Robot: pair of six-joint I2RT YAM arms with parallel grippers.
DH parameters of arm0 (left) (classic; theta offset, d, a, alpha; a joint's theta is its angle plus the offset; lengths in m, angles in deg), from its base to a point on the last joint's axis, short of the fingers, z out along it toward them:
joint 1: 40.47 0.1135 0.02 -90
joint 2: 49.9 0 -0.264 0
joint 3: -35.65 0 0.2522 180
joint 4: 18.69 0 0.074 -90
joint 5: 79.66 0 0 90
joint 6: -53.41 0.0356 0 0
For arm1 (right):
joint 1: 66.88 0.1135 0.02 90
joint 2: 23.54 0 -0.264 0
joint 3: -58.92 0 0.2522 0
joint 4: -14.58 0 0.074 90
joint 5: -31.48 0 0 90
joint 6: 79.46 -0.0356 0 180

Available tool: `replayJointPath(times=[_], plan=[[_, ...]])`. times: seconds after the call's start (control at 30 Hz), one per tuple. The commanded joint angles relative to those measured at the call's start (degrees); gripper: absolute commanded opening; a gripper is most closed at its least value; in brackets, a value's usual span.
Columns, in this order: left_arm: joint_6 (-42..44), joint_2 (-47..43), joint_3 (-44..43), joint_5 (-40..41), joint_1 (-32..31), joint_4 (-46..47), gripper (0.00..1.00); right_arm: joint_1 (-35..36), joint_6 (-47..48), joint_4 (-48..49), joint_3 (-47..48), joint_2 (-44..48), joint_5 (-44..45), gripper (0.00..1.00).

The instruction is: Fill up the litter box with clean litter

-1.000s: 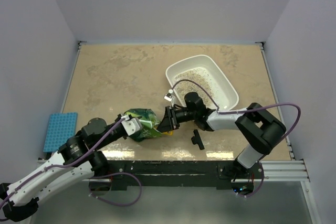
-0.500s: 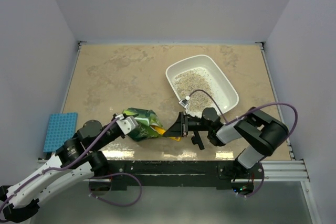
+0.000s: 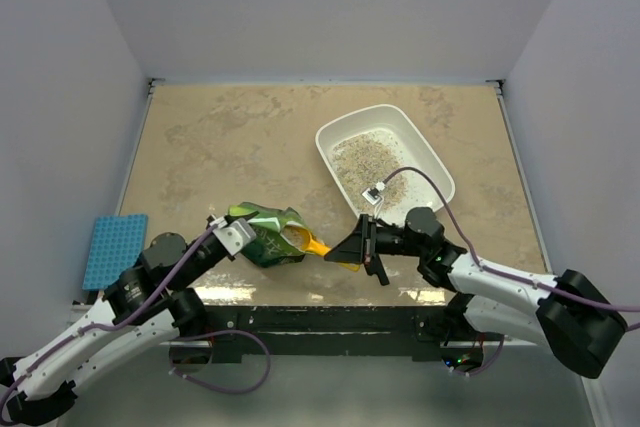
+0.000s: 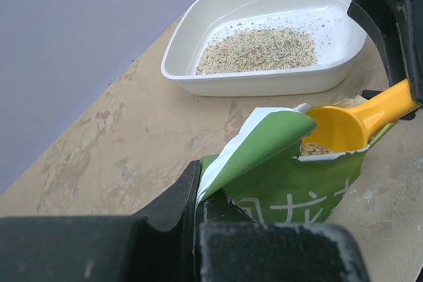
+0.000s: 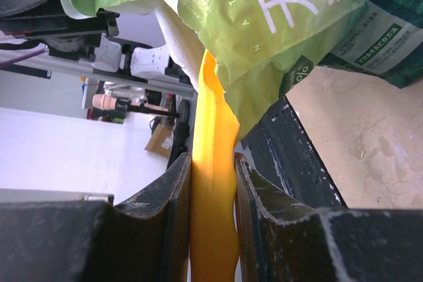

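Note:
The white litter box stands at the right back of the table with a thin heap of beige clean litter in it; it also shows in the left wrist view, with the litter in it. My left gripper is shut on the edge of the crinkled green bag, holding its mouth open. My right gripper is shut on the handle of a yellow scoop. The scoop's bowl sits in the bag's mouth, over litter inside. The handle shows between the right jaws.
A blue ridged pad lies at the table's left front edge. A small black part lies on the table by my right gripper. Grey walls close off the left, back and right sides.
My right arm has swung outward and pulled back toward the front edge, holding the scoop at the bag's mouth. My left gripper has lifted and turned the bag slightly.

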Motion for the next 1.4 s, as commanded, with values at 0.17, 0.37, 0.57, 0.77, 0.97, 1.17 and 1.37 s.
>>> replayJointPath(times=[0.17, 0.37, 0.57, 0.77, 0.97, 1.17, 1.37], plan=[[-0.13, -1.85, 0.55, 1.42, 0.39, 2.9, 0.0, 0.14, -2.94, -6.87, -4.82, 10.71, 4.77, 0.0], [-0.04, -1.94, 0.82, 0.98, 0.31, 3.08, 0.0, 0.13, -6.45, -10.83, -8.33, 20.81, 7.67, 0.0], [0.04, -1.07, 0.73, 0.71, 0.39, 2.9, 0.0, 0.14, -9.18, -16.53, -10.54, 30.73, 8.99, 0.0], [-0.31, -0.45, 0.91, 1.06, 0.39, 3.25, 0.0, 0.05, -11.29, -25.5, -9.93, 37.52, 10.31, 0.0], [-0.4, 1.92, 0.99, 0.1, 0.31, 3.52, 0.0, 0.05, -11.65, -27.71, -7.11, 36.92, 12.07, 0.0], [0.31, 7.19, 2.13, -2.8, 0.31, 6.85, 0.0, 0.14, -11.29, -24.2, -7.46, 32.34, 12.25, 0.0], [0.4, 9.75, 4.24, -5.7, 0.22, 10.63, 0.0, 0.05, -11.65, -27.34, -8.34, 35.06, 13.3, 0.0]])
